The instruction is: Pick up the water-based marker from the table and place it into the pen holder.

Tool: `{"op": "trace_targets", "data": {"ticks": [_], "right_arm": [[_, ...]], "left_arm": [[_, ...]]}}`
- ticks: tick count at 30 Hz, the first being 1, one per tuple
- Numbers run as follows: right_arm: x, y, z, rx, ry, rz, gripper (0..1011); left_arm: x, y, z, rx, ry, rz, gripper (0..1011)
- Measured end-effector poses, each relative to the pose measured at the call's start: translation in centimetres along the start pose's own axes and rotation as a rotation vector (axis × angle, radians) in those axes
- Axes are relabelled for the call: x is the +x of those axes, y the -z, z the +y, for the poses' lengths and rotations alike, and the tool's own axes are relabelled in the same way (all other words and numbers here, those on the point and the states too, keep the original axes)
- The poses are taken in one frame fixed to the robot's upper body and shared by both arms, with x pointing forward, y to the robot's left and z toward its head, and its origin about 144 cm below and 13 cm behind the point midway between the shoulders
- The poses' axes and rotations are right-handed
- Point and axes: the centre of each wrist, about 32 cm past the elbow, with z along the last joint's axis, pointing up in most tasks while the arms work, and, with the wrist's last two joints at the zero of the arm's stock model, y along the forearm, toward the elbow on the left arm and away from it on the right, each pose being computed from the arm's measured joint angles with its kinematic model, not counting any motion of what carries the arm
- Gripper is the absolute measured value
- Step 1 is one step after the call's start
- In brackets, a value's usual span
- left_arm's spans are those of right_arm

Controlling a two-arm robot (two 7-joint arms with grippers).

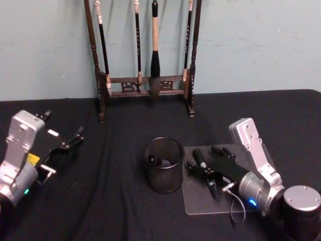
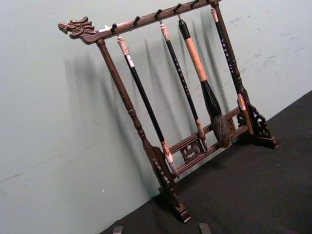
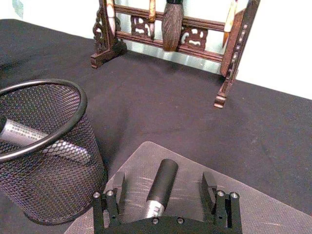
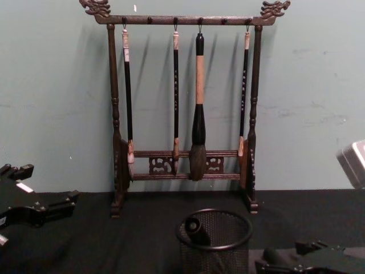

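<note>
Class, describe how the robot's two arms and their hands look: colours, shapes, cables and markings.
Both arms are boxy silver-grey metal ending in black two-fingered hands. The left arm carries a yellow sticker and a green light; the left hand has a white label. The right arm shows a blue light, a thin looped black cable and a round grey joint cap.

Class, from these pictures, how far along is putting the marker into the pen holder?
Done: one marker leans inside the pen holder. In hand: the right gripper, open, straddles a second marker lying on the clear mat, not yet gripped. Left: close, lift, drop it in. The left gripper sits idle, open, far left.
</note>
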Motion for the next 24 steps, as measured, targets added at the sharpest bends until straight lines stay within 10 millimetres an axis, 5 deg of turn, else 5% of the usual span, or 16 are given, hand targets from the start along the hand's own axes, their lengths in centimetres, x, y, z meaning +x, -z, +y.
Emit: {"op": "trace_targets", "data": {"ticks": [24], "right_arm": [[0.10,0.37,0.21,-0.022,-0.011,-0.014,1002]], "left_arm": [[0.00,0.00,0.00,0.000,0.000,0.000,1009]]}}
